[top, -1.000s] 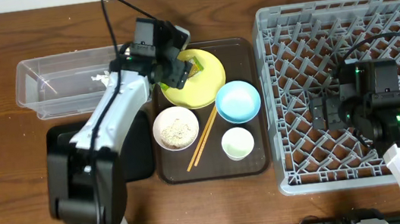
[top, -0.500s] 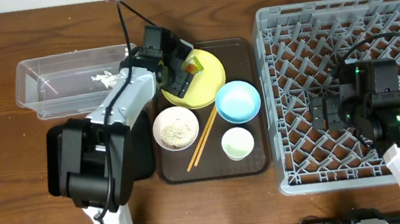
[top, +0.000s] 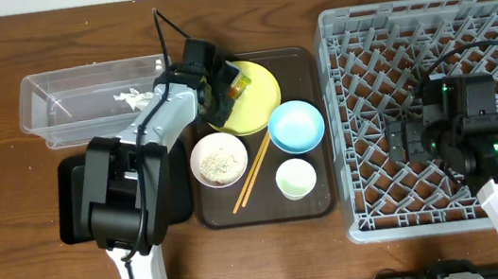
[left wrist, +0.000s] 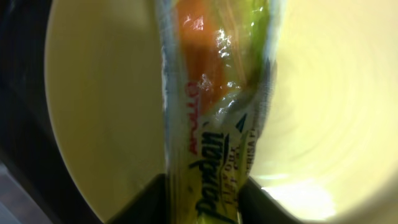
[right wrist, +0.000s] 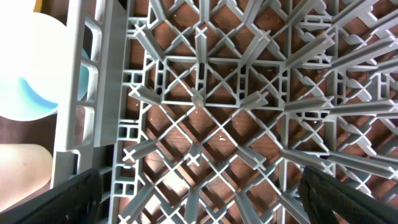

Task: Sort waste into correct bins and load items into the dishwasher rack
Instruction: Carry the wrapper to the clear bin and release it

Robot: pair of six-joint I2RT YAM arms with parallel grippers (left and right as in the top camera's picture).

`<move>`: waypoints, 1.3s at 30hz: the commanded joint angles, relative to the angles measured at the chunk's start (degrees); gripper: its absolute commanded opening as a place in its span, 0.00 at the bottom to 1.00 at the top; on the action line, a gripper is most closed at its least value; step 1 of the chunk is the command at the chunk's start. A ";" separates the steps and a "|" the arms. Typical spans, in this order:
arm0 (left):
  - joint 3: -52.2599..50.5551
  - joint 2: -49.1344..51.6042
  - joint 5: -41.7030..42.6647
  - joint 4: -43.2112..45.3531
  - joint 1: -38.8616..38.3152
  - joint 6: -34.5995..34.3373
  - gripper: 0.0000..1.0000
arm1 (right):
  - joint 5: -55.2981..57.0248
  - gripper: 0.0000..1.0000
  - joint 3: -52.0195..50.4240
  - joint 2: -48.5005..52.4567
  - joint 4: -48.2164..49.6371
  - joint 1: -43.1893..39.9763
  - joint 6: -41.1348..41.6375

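The yellow-green snack wrapper (left wrist: 214,93) with its orange mark lies on the yellow plate (top: 262,102). My left gripper (left wrist: 202,205) is low over that plate, its two dark fingers pressed against the wrapper's sides. From overhead the wrapper (top: 239,82) shows just past the left gripper (top: 226,86). Over the grey dishwasher rack (top: 425,22), my right gripper (right wrist: 205,199) hangs open with only lattice between its fingers. The white bowl (top: 219,159) holds rice grains. Beside it are the light blue bowl (top: 296,126), the small cup (top: 296,178) and the chopsticks (top: 251,174).
The clear tub (top: 64,105) at the left holds white tissue (top: 134,96). The black tray (top: 70,195) lies mostly under my left arm. The dishes stand on a brown serving tray (top: 319,202) between the tub and the rack.
My left gripper has dropped onto the yellow plate and its fingers have closed in on the wrapper. The right arm has not moved.
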 commanded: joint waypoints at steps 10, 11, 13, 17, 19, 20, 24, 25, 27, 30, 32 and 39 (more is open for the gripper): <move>0.15 -8.59 -0.68 -0.81 0.63 -15.17 0.06 | -0.22 0.99 1.20 0.02 -0.09 0.26 1.01; 0.15 -10.36 -0.68 -0.81 1.03 -17.70 0.06 | -0.22 0.99 1.20 0.02 -0.09 0.26 1.01; 0.15 -13.31 -1.66 -0.79 2.23 -24.26 0.06 | -0.22 0.99 1.20 0.02 -0.09 0.26 1.01; 0.15 -17.57 -7.87 -0.81 6.49 -41.31 0.06 | -0.24 0.99 1.20 0.02 -0.07 0.26 1.01; 0.15 -18.27 -8.83 -0.81 9.44 -50.36 0.06 | -0.24 0.99 1.20 0.02 -0.09 0.26 1.01; 0.15 -18.27 -8.83 -0.83 10.84 -54.75 0.06 | -0.24 0.99 1.20 0.02 -0.09 0.26 1.03; 0.02 -17.05 -8.81 -1.27 15.52 -68.83 0.09 | -0.24 0.99 1.20 0.02 -0.07 0.26 1.01; 0.02 -16.61 -8.81 -1.27 16.31 -71.08 0.09 | -0.24 0.99 1.20 0.02 -0.07 0.26 1.03; 0.02 -15.80 -8.81 -1.25 17.27 -72.74 0.17 | -0.24 0.99 1.20 0.02 -0.07 0.26 1.01; 0.02 -15.06 -8.81 -1.29 17.84 -72.83 0.34 | -0.24 0.99 1.20 0.02 -0.09 0.26 1.03; 0.02 -15.04 -8.81 -1.51 17.81 -72.78 0.40 | -0.24 0.99 1.20 0.02 -0.09 0.26 1.01; 0.04 -17.86 -7.58 -1.46 17.66 -66.86 0.48 | -0.24 0.99 1.20 0.02 -0.04 0.26 1.01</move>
